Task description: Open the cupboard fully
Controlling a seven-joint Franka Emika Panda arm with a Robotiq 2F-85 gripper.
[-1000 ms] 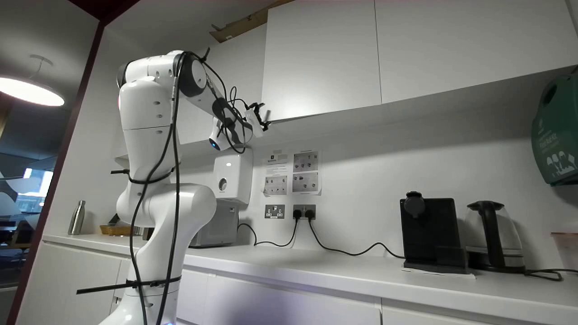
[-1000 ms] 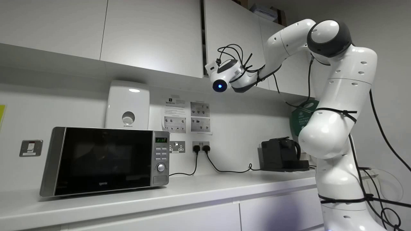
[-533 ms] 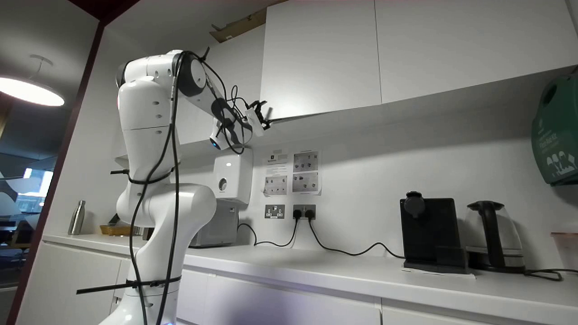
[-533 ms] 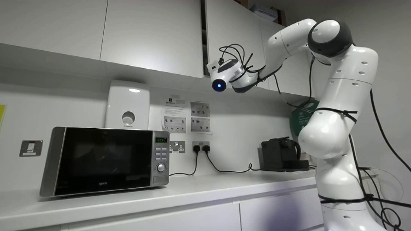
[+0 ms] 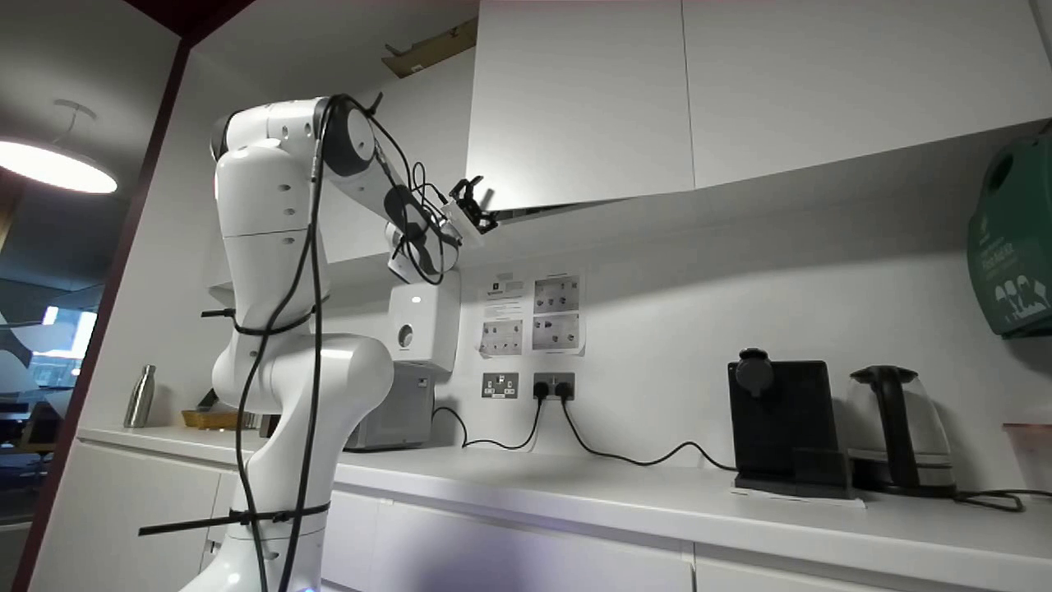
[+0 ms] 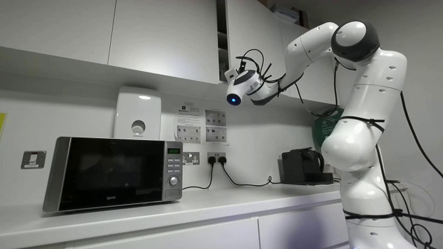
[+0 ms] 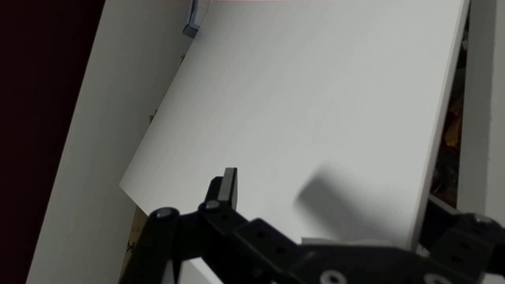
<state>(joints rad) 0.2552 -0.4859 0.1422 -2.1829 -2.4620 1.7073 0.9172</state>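
White flat cupboard door (image 6: 254, 34) is ajar above-right of the white wall-mounted dispenser (image 6: 137, 112); your black two-finger gripper (image 5: 485, 203) is spread at the door's lower edge, so arc slowly outward, away from that dispenser.

A microwave (image 6: 114, 173) (display (image 6: 173, 151) glowing green) and a kettle (image 5: 900, 432) stand on the counter (image 5: 592, 485).

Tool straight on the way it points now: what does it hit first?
Most likely the partly open cupboard door, which fills the middle of the wrist view ahead of the open tool. Depth is unclear; they may be touching.
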